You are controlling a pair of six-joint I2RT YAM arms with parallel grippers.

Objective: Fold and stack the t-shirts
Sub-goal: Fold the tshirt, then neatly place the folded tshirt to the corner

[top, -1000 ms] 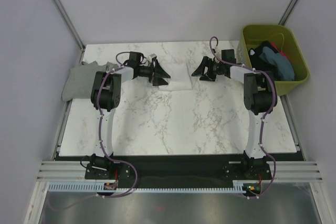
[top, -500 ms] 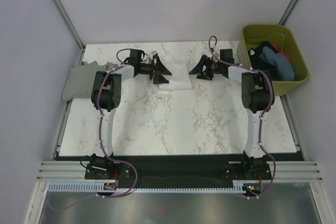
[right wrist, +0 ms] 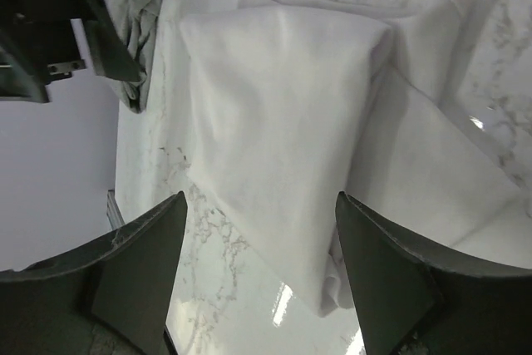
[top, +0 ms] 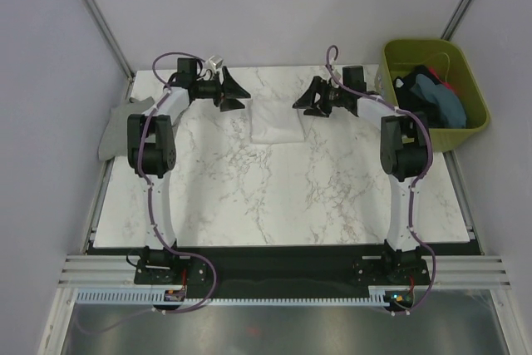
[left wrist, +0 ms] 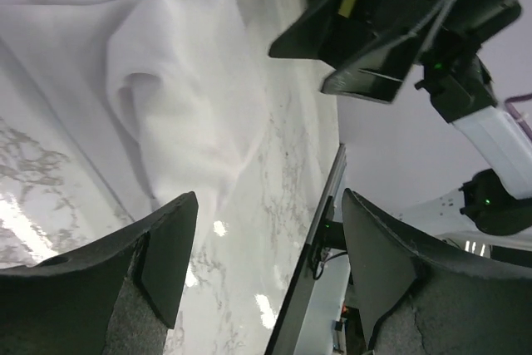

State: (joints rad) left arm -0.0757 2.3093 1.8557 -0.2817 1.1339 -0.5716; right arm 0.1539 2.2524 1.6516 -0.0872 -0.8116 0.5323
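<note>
At the centre of the overhead frame, just above the arm bases, we record a table [top: 274,197] with a glossy marble-pattern top. It is white with grey veins, flat and rectangular.

Further up, at upper centre, a white t-shirt [top: 277,120] lies on the marble, folded to a compact, roughly rectangular pad. The wrist views show soft, smooth matte cloth in layered folds with rounded edges and one pointed flap.

Left gripper [top: 234,92]: upper left of centre, near the white t-shirt. Its dark, wedge-shaped fingers [left wrist: 158,263] stand widely spread. The cloth lies ahead of them, not between them.

Right gripper [top: 304,99]: just right of the white t-shirt, facing the left gripper across it. Its jaws are likewise spread wide and hold nothing. The cloth shows beyond them, ungripped.

At the left edge of the frame, a grey t-shirt [top: 112,129] lies crumpled, overlapping the table's left side and partly hidden by the left arm.

Container: one olive-green bin [top: 461,137], upper right of the frame, beside the table's right edge. It is rigid plastic and rectangular, with rounded corners and walls flaring upward.

Contents: a bundled blue-teal t-shirt [top: 440,101] toward the right and a dark t-shirt [top: 413,81] bunched toward the left wall. We cannot tell how many garments lie beneath.
</note>
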